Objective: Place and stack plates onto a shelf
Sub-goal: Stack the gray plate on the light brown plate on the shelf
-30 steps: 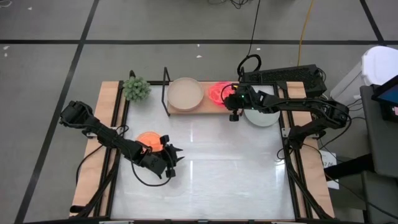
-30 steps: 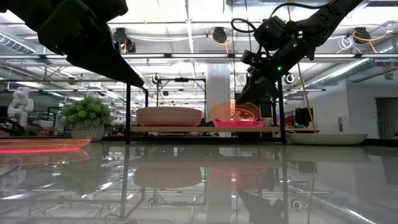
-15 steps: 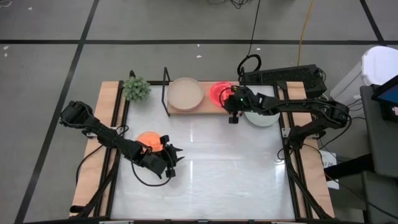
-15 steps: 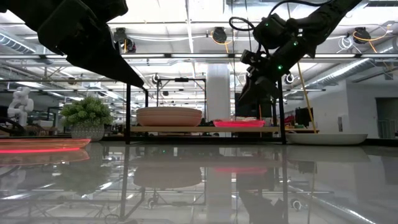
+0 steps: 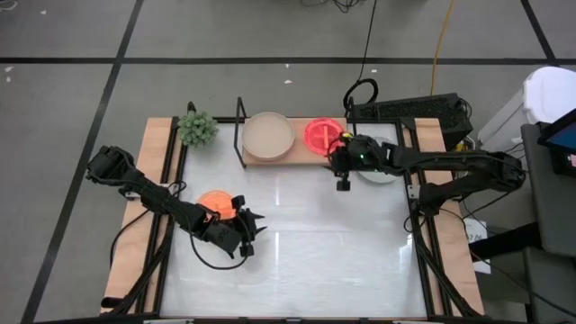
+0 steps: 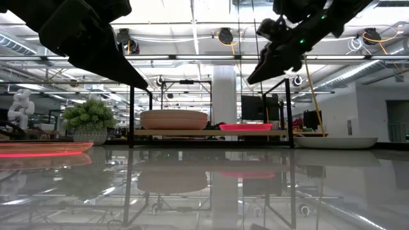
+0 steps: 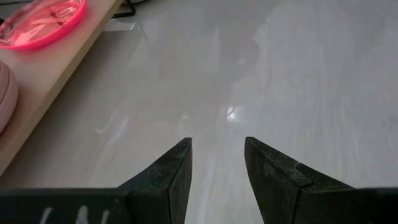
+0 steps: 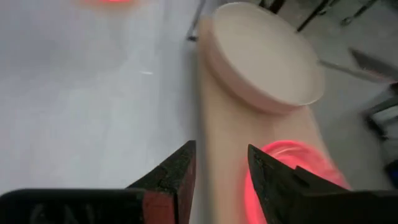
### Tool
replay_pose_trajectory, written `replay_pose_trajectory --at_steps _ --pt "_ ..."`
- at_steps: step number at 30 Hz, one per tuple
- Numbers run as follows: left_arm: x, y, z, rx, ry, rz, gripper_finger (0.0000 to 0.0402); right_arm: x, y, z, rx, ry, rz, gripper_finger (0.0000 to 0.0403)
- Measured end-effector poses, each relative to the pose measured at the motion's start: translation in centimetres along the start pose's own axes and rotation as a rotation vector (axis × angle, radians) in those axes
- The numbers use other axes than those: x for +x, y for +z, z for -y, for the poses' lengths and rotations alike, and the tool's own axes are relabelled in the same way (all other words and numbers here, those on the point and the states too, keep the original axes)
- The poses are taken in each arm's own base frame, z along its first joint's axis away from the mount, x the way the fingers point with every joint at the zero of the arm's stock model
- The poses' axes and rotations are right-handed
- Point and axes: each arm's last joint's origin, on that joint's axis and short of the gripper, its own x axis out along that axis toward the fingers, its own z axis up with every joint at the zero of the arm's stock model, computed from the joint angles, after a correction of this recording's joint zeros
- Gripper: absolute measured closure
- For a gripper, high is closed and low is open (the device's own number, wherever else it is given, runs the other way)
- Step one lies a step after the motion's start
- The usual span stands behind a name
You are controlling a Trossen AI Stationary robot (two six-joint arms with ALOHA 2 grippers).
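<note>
The shelf (image 5: 301, 155) stands at the table's far edge, a light-wood board on a black wire frame. A stack of large beige and dusty pink plates (image 5: 268, 135) (image 6: 174, 119) rests on its left half. A small glossy pink-orange plate (image 5: 322, 135) (image 6: 245, 127) lies flat on its right half. Another orange plate (image 5: 216, 201) lies on the table's left part. A pale grey plate (image 5: 378, 171) (image 6: 335, 142) sits on the table right of the shelf. My right gripper (image 5: 335, 155) (image 8: 221, 149) hovers open and empty above the shelf's right end. My left gripper (image 5: 247, 229) (image 7: 217, 142) is open over the table, beside the orange plate.
A small potted plant (image 5: 196, 128) (image 6: 89, 118) stands left of the shelf. The shelf's black upright ends (image 5: 240, 121) rise at both sides. The white tabletop (image 5: 315, 243) lies bare in the middle and near part.
My right gripper held a small orange plate tilted over the hot pink one on the shelf's right half. It set the plate down flat, let go, then rose and drew back toward the table's near right.
</note>
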Motion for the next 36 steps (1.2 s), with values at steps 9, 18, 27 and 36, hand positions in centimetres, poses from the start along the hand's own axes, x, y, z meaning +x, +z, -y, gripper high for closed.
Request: replay_pose_trajectory --at_steps 9,18,27,36 --pt "0.0 0.0 0.1 -0.049 -0.025 -0.007 0.0248 -2.6 -0.8 -3.7 0.145 0.050 -0.209 0.0273" --pt "-0.1 0.0 0.2 -0.090 -0.043 -0.007 0.0248 -3.7 -2.6 -5.4 0.257 -0.101 -0.451 0.0273" --pt "-0.1 0.0 0.3 -0.101 -0.055 -0.011 0.0248 -3.9 -5.2 -5.8 0.363 -0.201 -0.588 0.0273" --pt "-0.1 0.0 0.3 -0.106 -0.055 -0.010 0.0248 -3.2 -7.5 -5.8 0.369 -0.229 -0.652 0.0269"
